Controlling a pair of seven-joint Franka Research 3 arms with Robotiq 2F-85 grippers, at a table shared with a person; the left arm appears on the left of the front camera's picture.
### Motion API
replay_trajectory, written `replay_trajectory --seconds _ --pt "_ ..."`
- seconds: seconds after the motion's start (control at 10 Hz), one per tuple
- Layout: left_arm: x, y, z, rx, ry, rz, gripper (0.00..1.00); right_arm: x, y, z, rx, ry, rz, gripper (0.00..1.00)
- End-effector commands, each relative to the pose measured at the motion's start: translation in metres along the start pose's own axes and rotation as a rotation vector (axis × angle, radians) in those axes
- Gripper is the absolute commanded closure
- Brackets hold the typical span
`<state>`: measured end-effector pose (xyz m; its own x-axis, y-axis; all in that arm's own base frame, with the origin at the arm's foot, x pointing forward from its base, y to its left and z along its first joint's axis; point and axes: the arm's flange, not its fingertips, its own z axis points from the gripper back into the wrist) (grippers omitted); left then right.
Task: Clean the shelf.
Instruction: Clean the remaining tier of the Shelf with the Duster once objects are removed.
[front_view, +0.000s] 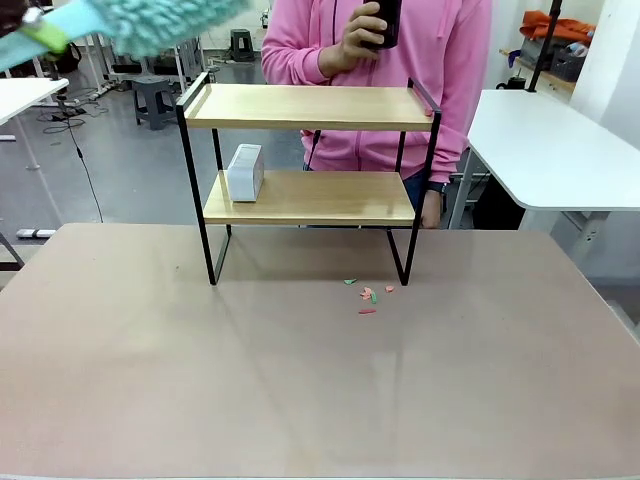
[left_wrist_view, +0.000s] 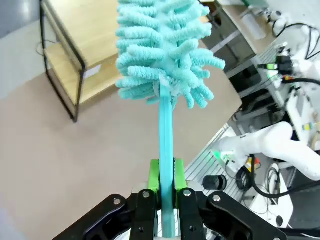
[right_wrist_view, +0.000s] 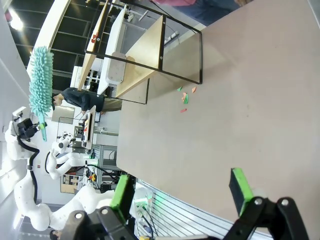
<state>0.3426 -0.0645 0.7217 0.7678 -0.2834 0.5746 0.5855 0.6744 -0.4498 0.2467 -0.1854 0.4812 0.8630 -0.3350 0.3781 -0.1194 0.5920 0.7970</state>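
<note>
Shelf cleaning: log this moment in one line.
left end effector: shut on duster | right end effector: open | shelf: white box on lower board

My black two-finger left gripper (left_wrist_view: 167, 169): green pads (left_wrist_view: 154, 175), silver pivot screws (left_wrist_view: 146, 193). Right gripper (right_wrist_view: 181, 190): same. White jointed arms (right_wrist_view: 21, 197), black cables (right_wrist_view: 31, 152).

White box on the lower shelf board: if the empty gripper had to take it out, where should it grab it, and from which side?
Probably by its two side faces, coming in level from the robot's side. The box stands under the upper board, which blocks a reach from above. Its near end looks narrow enough for the open right gripper.
</note>
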Motion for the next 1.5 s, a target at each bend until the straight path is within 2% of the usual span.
replay_trajectory --seconds 0.0,0.1,0.2,0.4,0.5,0.6,0.7,0.8,1.0,1.4 --pt "0.022 -0.016 -0.031 0.087 0.038 0.059 0.88 0.002 0.0 -0.002 0.025 -0.017 0.021 0.0" --pt "0.027 -0.026 -0.054 0.068 0.062 0.08 0.88 0.002 0.0 -0.002 0.025 -0.017 0.021 0.0" --pt "0.014 -0.015 -0.024 0.029 0.024 0.008 0.88 0.002 0.0 -0.002 0.025 -0.017 0.021 0.0" --pt "0.014 -0.015 -0.024 0.029 0.024 0.008 0.88 0.002 0.0 -0.002 0.025 -0.017 0.021 0.0" --pt "0.023 -0.021 -0.046 0.041 0.046 0.032 0.88 0.002 0.0 -0.002 0.025 -0.017 0.021 0.0" --pt "0.019 -0.029 -0.061 0.185 -0.003 0.08 0.88 0.002 0.0 -0.002 0.025 -0.017 0.021 0.0" --pt "0.021 -0.04 -0.081 0.211 0.009 0.112 0.88 0.002 0.0 -0.002 0.025 -0.017 0.021 0.0" --pt "0.028 -0.047 -0.099 0.293 -0.016 0.163 0.88 0.002 0.0 -0.002 0.025 -0.017 0.021 0.0" --pt "0.034 -0.061 -0.127 0.366 0.014 0.174 0.88 0.002 0.0 -0.002 0.025 -0.017 0.021 0.0" --pt "0.042 -0.073 -0.169 0.418 0.106 0.139 0.88 0.002 0.0 -0.002 0.025 -0.017 0.021 0.0"
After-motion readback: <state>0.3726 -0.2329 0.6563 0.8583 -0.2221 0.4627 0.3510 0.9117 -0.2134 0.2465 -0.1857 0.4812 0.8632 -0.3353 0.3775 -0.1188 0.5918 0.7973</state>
